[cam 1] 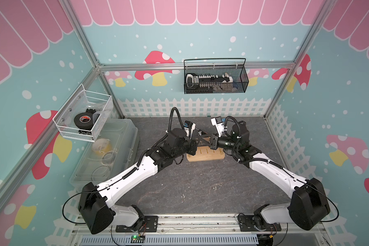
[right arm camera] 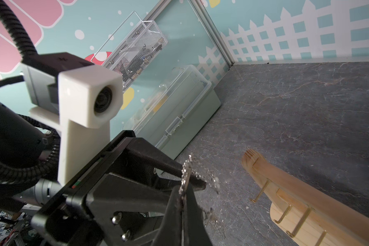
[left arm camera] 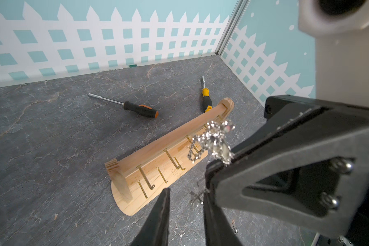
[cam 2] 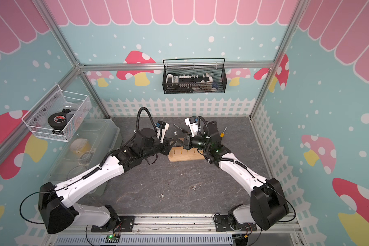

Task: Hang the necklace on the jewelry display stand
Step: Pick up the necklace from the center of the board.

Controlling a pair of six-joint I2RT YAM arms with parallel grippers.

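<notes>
1. Right pincer is clenched on the necklace. The silver chain bunches at its tips and trails loose strands below.
2. Left pincer faces it tip to tip with its jaws parted. One strand dangles beside its fingers, and whether it touches them cannot be told.
3. Both meet above the jewelry display stand, toward 12 o'clock of its base in a top view. The stand sits in the middle of the counter, and the gold pegs in view carry nothing.
4. Two screwdrivers lie on the counter beyond the stand, at about 12 o'clock.
5. The step in hand looks like carrying the chain over the stand and sorting it out. Hanging is not yet done.
6. The next move likely calls for drawing a loop open between the two pincers. The loop would then be lowered toward 6 o'clock onto a peg and let go. The bunched chain may snag.
</notes>
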